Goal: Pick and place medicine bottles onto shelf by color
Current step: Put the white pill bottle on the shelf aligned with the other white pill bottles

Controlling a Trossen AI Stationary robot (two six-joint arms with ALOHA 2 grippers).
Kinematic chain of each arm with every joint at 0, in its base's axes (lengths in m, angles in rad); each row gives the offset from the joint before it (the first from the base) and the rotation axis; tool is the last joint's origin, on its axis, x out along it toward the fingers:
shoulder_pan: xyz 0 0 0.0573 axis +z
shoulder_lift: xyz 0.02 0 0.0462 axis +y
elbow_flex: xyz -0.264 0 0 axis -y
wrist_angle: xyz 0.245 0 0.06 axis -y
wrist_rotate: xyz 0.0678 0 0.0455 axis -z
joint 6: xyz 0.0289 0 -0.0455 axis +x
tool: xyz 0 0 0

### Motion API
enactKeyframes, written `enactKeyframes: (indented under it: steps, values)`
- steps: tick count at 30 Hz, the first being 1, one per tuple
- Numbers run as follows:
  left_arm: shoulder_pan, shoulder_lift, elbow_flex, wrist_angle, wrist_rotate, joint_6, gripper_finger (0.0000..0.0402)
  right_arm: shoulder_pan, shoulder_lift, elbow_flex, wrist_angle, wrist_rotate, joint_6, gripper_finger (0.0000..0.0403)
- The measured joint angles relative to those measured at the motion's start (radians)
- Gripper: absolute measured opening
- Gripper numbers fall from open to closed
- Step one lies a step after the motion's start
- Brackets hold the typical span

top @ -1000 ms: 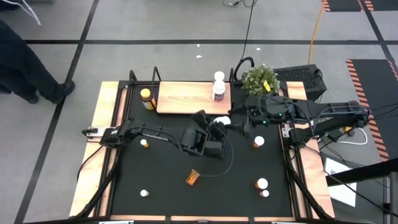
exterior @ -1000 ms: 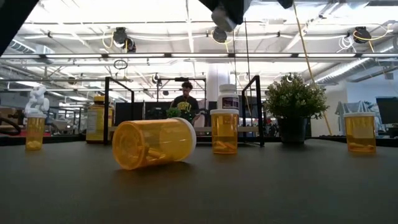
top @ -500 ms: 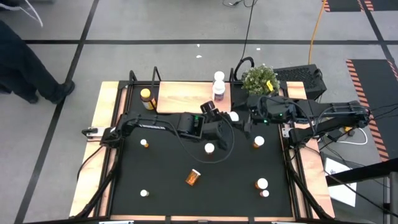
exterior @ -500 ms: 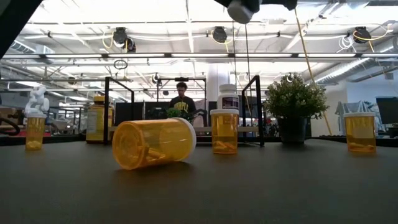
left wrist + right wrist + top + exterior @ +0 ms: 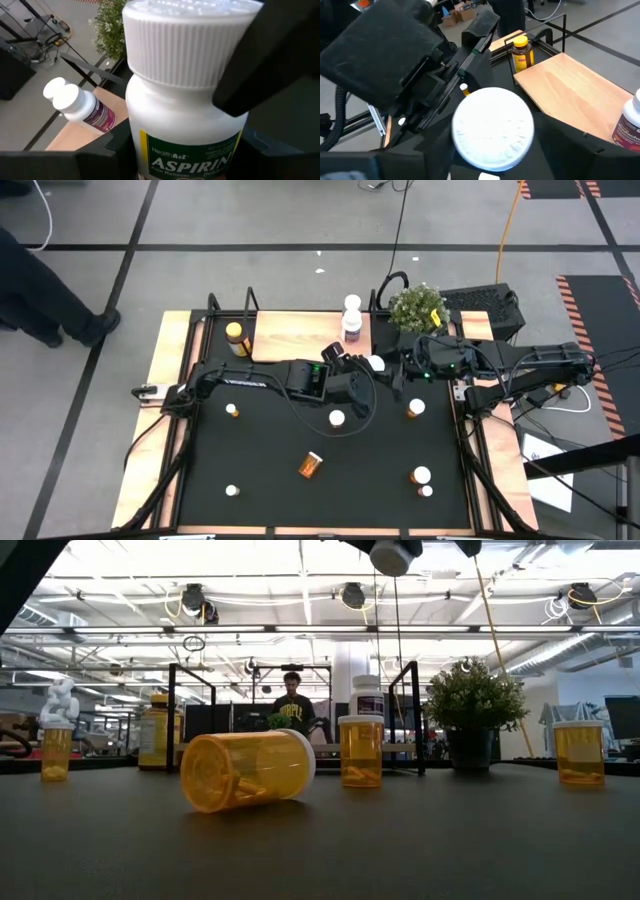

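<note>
Aspirin bottle point(image 5: 187, 95): clenched in our right gripper, already up in the air a second ago, now near the shelf point(image 5: 300, 335); left gripper: coming up around it.

The white bottle point(image 5: 185, 100) carries a green label reading "HealthA2Z" and "ASPIRIN".

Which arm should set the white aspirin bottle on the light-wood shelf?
Left. The right gripper still holds the white aspirin bottle, lifted beside the light-wood shelf near the two white bottles. The left gripper is coming up around it.
</note>
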Motion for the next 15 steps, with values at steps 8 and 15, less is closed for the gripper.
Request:
enactKeyframes:
  steps: [8, 15]
  values:
    - [0.01, 0.0, 0.0, 0.0, 0.0, 0.005, 0.0212, -0.001, 0.0, 0.0, 0.0, 0.005, -0.077, 0.0194]
    - [0.056, -0.024, -0.002, -0.028, 0.181, 0.058, 0.0258, -0.038, -0.005, 0.0, -0.06, -0.007, -0.212, 0.0202]
